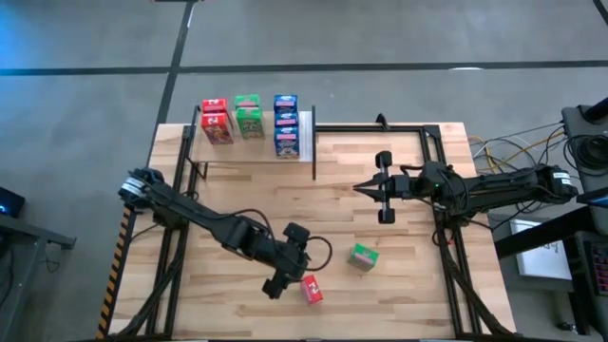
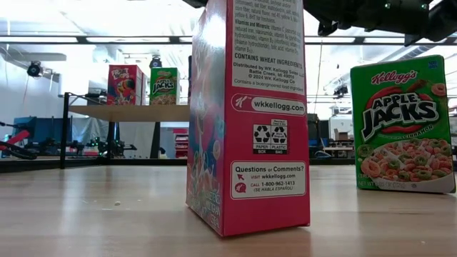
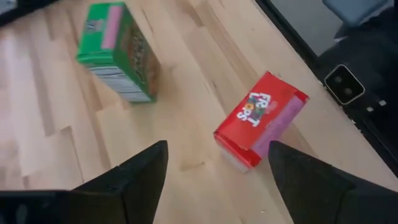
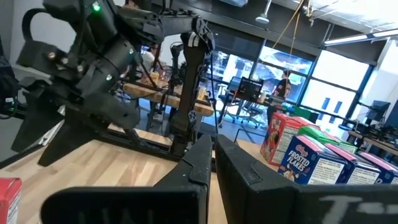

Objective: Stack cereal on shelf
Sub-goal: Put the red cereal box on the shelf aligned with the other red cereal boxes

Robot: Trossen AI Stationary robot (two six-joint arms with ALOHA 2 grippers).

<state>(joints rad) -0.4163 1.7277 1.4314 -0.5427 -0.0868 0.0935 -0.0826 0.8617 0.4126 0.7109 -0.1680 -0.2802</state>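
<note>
My left gripper (image 1: pixel 288 275) (image 3: pixel 217 152) is open and hovers near the table's near edge. A red cereal box (image 1: pixel 311 289) (image 3: pixel 261 118) (image 2: pixel 250 114) stands on the table just ahead of its fingertips, untouched. A green cereal box (image 1: pixel 363 256) (image 3: pixel 118 53) (image 2: pixel 403 125) stands upright to the right of it. The shelf (image 1: pixel 245 150) (image 2: pixel 128 112) at the far left carries red (image 1: pixel 216 120), green (image 1: pixel 249 116) and blue boxes (image 1: pixel 286 123). My right gripper (image 1: pixel 361 187) (image 4: pixel 212 163) is shut, held above the table's right middle, pointing left.
Black metal frame rails (image 1: pixel 418 128) run along the table's far and side edges. A camera module (image 3: pixel 343 84) sits past the red box by the table's near edge. Bare tabletop (image 1: pixel 285 199) lies between the shelf and the two loose boxes.
</note>
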